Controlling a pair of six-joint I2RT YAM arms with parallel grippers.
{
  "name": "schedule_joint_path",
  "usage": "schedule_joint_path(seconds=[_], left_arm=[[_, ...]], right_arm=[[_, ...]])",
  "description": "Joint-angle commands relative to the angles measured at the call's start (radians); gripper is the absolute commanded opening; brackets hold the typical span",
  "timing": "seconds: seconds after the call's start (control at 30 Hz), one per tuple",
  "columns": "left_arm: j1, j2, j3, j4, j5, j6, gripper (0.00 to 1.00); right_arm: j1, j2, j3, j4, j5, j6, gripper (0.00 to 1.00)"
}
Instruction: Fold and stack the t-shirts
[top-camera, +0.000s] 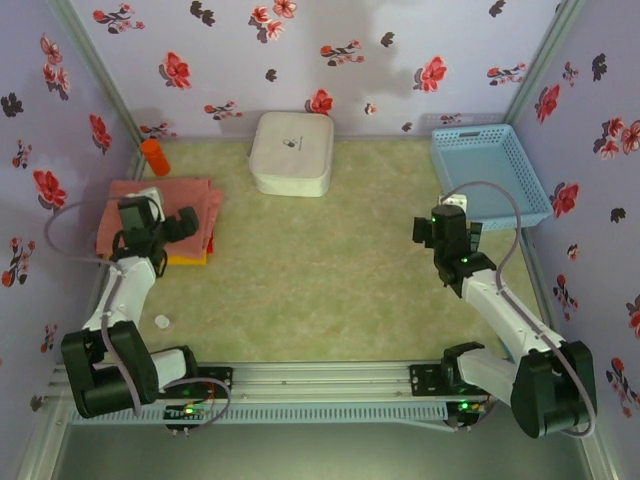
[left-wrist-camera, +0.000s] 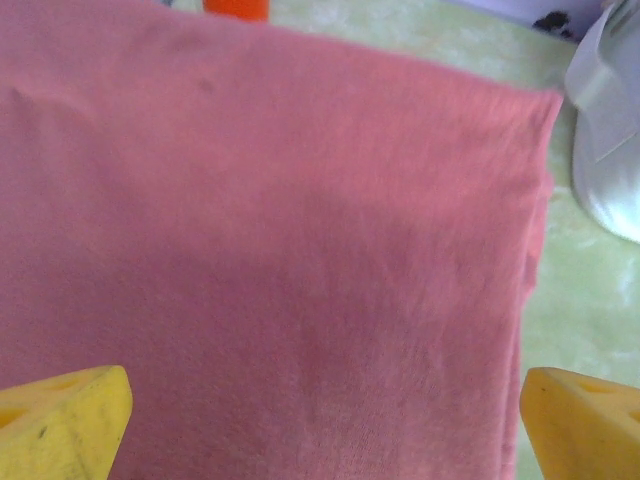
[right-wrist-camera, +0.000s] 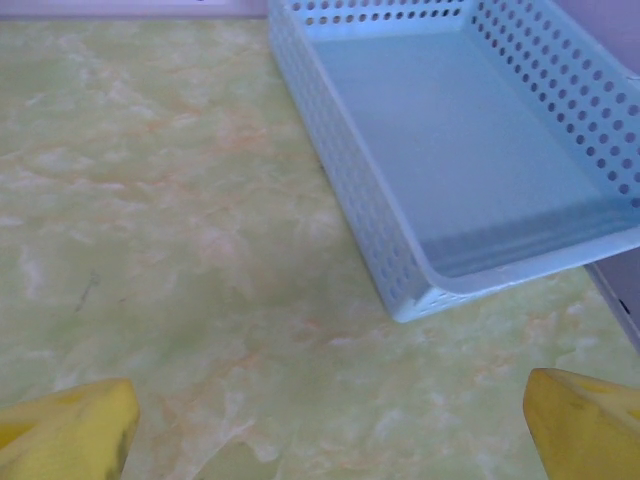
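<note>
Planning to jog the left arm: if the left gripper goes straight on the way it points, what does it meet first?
The salmon-pink t-shirt: the open left gripper points straight onto its flat cloth, with nothing in between. How near the cloth is, I cannot tell.

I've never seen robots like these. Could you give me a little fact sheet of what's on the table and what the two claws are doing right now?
Shirts: folded stack at far left, pink t-shirt on top, yellow-orange t-shirt edge showing beneath
Left gripper: open, over the pink t-shirt, holding nothing
Right gripper: open, over bare table, near the blue basket
White box: back middle
Orange cylinder: behind the stack
</note>
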Motion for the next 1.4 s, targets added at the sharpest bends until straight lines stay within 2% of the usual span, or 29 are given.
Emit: schedule_joint_path(seconds=[0.0,0.17,0.33,0.5,0.63,0.73,0.83,0.93,0.97,1.03,1.37], left_arm=[[-0.013,-0.001,-0.102,0.275,-0.082,0.036,1.00],[-0.023,0.076,-0.161,0.415,-0.097,0.024,1.00],[-0.050,0.085,-0.319,0.735,-0.116,0.057,1.00],[-0.062,0.141,-0.348,0.846,-0.082,0.075,1.00],[-0.081,0.249,-0.412,1.050,-0.068,0.087,1.00],[-0.106,0.348,-0.421,1.169,-0.066,0.118,1.00],[-0.126,0.344,-0.393,1.111,-0.086,0.134,1.00],[-0.128,0.341,-0.324,0.993,-0.145,0.115,1.00],[-0.130,0.341,-0.302,0.952,-0.165,0.112,1.00],[-0.138,0.343,-0.303,0.956,-0.177,0.116,1.00],[-0.139,0.345,-0.304,0.958,-0.176,0.117,1.00]], right_arm=[[-0.014,-0.005,-0.067,0.153,0.056,-0.029,1.00],[-0.031,0.024,-0.198,0.370,0.068,-0.064,1.00],[-0.069,0.117,-0.255,0.525,0.039,-0.075,1.00],[-0.098,0.192,-0.327,0.805,-0.036,-0.117,0.99],[-0.121,0.277,-0.334,0.955,-0.080,-0.119,1.00],[-0.141,0.398,-0.324,1.066,-0.096,-0.098,1.00],[-0.165,0.519,-0.306,1.171,-0.105,-0.085,0.99],[-0.191,0.475,-0.242,0.964,-0.119,-0.031,0.99],[-0.201,0.487,-0.253,1.002,-0.124,-0.027,0.99],[-0.204,0.482,-0.252,1.001,-0.082,-0.014,0.99],[-0.203,0.483,-0.251,0.996,-0.084,-0.014,0.99]])
